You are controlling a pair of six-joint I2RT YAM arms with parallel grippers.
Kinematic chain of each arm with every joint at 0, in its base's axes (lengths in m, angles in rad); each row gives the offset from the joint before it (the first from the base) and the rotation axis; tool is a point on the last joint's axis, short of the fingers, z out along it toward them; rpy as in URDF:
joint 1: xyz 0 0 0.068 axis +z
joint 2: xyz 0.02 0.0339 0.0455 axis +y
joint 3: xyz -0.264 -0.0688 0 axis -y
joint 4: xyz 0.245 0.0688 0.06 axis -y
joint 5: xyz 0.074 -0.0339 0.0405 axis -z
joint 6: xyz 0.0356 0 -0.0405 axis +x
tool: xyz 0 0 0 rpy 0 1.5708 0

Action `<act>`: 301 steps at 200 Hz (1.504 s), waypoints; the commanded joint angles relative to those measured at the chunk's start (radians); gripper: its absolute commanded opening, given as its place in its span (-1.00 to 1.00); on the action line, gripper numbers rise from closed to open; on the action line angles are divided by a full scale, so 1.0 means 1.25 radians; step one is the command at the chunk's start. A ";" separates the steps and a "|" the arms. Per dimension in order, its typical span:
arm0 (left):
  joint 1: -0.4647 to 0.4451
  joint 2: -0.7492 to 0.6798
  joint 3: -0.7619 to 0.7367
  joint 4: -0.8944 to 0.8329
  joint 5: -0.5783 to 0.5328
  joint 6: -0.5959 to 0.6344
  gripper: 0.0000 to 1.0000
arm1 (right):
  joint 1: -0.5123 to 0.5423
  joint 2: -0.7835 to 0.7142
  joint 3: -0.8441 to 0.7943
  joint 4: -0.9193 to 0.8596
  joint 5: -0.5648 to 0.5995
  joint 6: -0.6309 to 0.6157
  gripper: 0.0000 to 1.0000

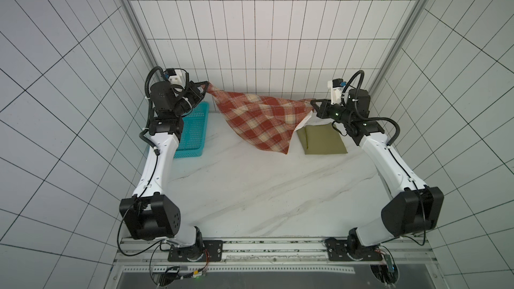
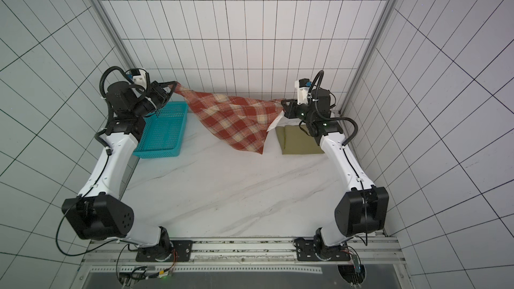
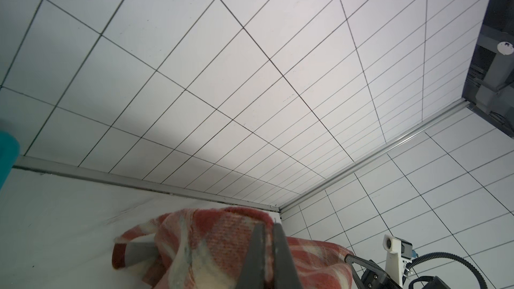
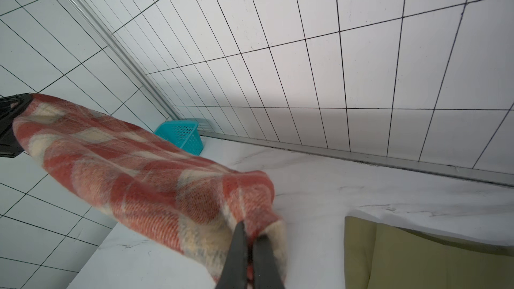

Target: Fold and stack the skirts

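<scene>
- While the left gripper (image 1: 207,83) and right gripper (image 1: 312,101) each pinch a corner, the plaid skirt (image 1: 258,118) hangs stretched along the bench's (image 1: 264,190) far edge (sagging to a point).
- The olive skirt (image 1: 322,141) lies folded near the far right corner.

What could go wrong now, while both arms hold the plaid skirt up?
The left fingers and right fingers pinch only small corners of the plaid skirt, so the thick cloth might slip out. Its hanging tip looks close to the folded olive skirt, so lowering it could drag that fold open.
</scene>
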 commanded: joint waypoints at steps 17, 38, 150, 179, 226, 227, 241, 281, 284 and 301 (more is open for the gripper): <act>-0.075 -0.102 -0.229 0.121 -0.057 -0.005 -1.00 | 0.038 -0.163 -0.108 0.036 0.085 -0.052 -1.00; -0.128 -0.140 -0.432 0.152 -0.086 -0.018 -1.00 | 0.103 -0.246 -0.291 0.085 0.137 -0.050 -1.00; -0.098 -0.378 -0.642 -0.184 -0.172 0.115 -0.27 | 0.579 0.009 -0.584 0.425 0.206 0.110 -1.00; -0.092 -0.456 -0.605 -0.351 -0.187 0.173 -0.28 | 0.600 0.105 -0.459 0.439 0.161 0.100 -1.00; -0.087 -0.575 -0.616 -0.420 -0.240 0.179 -0.36 | 0.623 0.223 -0.293 0.474 0.082 0.135 -1.00; -0.087 -0.576 -0.617 -0.419 -0.241 0.181 -0.36 | 0.623 0.226 -0.292 0.476 0.079 0.140 -1.00; -0.084 -0.580 -0.626 -0.403 -0.259 0.195 -0.35 | 0.607 0.242 -0.292 0.493 0.049 0.188 -0.69; -0.145 -0.494 -0.675 -0.325 -0.159 0.167 -0.33 | 0.513 0.112 -0.405 0.481 0.030 0.213 0.10; -0.160 -0.487 -0.678 -0.324 -0.161 0.166 -0.33 | 0.502 0.098 -0.415 0.471 0.029 0.212 0.10; -0.237 -0.465 -0.700 -0.309 -0.167 0.156 -0.25 | 0.433 0.015 -0.475 0.414 0.031 0.198 0.11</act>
